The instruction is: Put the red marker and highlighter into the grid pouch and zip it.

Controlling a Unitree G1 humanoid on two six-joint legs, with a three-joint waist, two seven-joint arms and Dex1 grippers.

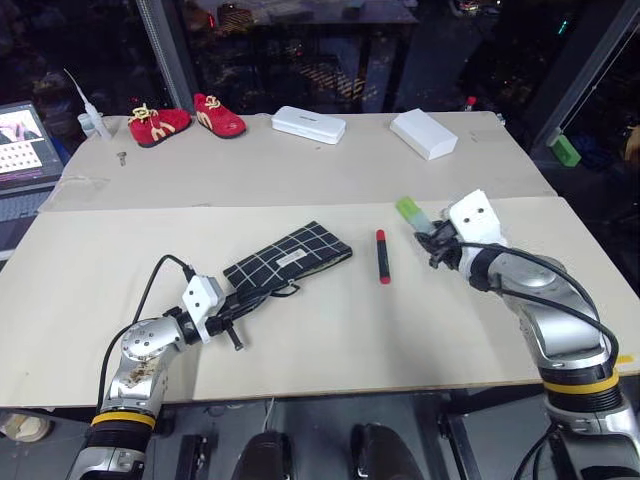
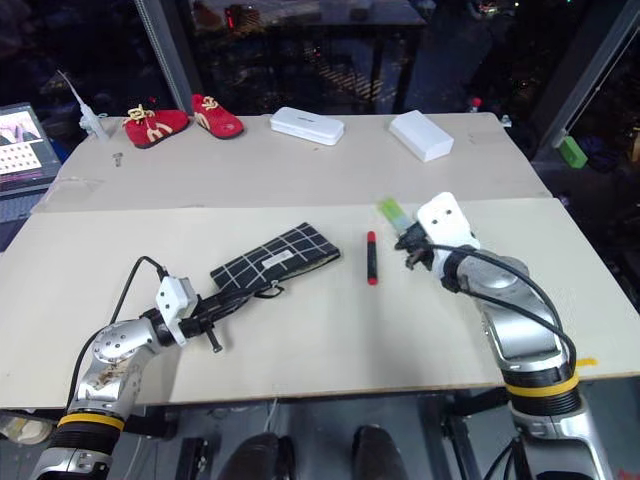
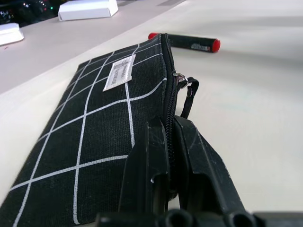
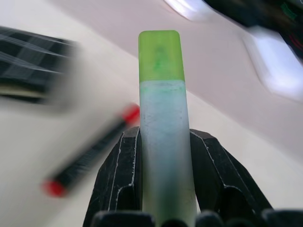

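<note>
The right claw (image 4: 163,189) pinches the highlighter (image 4: 163,142) between its two black fingers (image 4: 118,179), the pale translucent body clamped low and the light green cap pointing away from the wrist. From the head views this claw (image 1: 437,243) is lifted above the table (image 1: 330,330), with the green cap tilted up and toward the far side.

The left claw (image 3: 168,156) is pressed together on the zipper edge of the grid pouch (image 3: 94,123), its fingers (image 3: 147,170) gripping the near end of the black fabric. The zipper pull and its short black cord (image 3: 187,94) sit just past the fingertips, partway along the edge. The pouch is held up off the table with its small white label (image 3: 119,72) facing up; from above it (image 1: 290,258) lies at an angle, its far end pointing toward the red marker (image 1: 382,256).

The red marker lies on the table just beyond the pouch's far end, between the pouch and the right claw, touching neither. In the wrist views it shows a dark barrel with red ends.

Along the far part of the table are a pair of red shoes (image 1: 185,120) and two white cases (image 1: 308,124) (image 1: 424,133). A laptop (image 1: 22,145) sits at the left edge
</note>
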